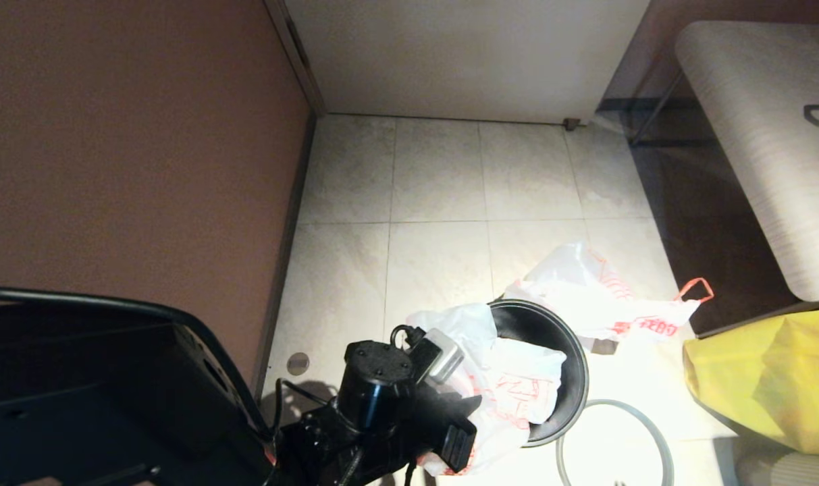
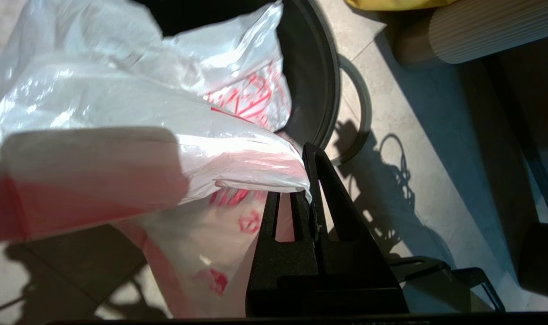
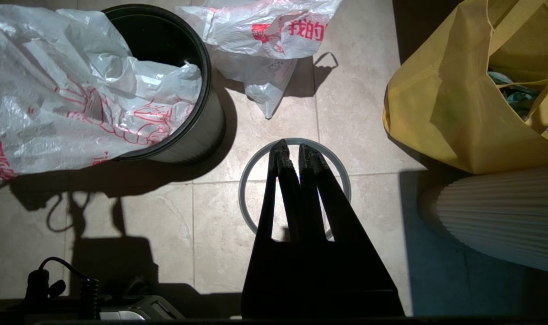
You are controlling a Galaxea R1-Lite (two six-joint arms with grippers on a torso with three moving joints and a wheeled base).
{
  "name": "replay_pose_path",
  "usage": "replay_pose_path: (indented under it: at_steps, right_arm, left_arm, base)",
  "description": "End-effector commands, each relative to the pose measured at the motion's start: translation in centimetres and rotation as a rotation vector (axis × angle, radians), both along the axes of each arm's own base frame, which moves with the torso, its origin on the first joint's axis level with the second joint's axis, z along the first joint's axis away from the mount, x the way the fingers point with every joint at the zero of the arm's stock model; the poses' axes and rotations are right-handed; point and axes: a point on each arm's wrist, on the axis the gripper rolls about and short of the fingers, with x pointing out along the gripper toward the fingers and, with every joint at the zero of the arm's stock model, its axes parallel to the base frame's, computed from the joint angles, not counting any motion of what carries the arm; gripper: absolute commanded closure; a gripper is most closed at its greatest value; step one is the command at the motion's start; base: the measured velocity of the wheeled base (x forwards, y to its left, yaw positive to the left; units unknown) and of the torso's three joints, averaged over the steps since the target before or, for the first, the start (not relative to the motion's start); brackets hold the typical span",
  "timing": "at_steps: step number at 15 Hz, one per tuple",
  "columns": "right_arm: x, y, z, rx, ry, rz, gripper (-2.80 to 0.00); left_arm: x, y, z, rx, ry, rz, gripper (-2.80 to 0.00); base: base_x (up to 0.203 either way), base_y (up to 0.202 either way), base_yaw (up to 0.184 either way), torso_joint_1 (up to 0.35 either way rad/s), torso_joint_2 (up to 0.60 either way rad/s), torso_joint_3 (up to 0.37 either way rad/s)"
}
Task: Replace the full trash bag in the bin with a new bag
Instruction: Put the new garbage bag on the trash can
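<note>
While the left gripper (image 2: 307, 190) is pinching the new bag (image 1: 510, 388), the job is sitting about halfway.
The bag is drooping over the bin (image 1: 580, 378), the full trash bag (image 1: 595, 293) is lying behind it, and the closed, empty right gripper (image 3: 296, 151) is hanging above the grey hoop (image 1: 655, 428).

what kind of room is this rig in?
Likely a home or hotel-type room, near a corner. Cues: pale tiled floor meeting a brown wall, a small black bin with a plastic bag draped in it, and a yellow bag beside furniture.
</note>
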Motion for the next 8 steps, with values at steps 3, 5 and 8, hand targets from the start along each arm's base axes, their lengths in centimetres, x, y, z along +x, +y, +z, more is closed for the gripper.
replay_pose_path:
  at_steps: [3,5,8]
  right_arm:
    - [0.0,0.0,0.0,0.0,0.002,0.0,0.0]
    - [0.0,0.0,0.0,0.0,0.001,0.0,0.0]
    - [0.0,0.0,0.0,0.0,0.002,-0.001,0.0]
  left_arm:
    - [0.9,-5.2,4.2,0.037,0.004,-0.059,0.0]
    - [1.5,-8.0,4.9,0.076,0.019,-0.086,0.0]
    - [2.0,-11.8,4.8,0.139,0.04,-0.112,0.0]
  base:
    - [0.0,0.0,0.0,0.0,0.0,0.0]
    - [0.0,0.0,0.0,0.0,0.0,0.0]
    - [0.0,0.0,0.0,0.0,0.0,0.0]
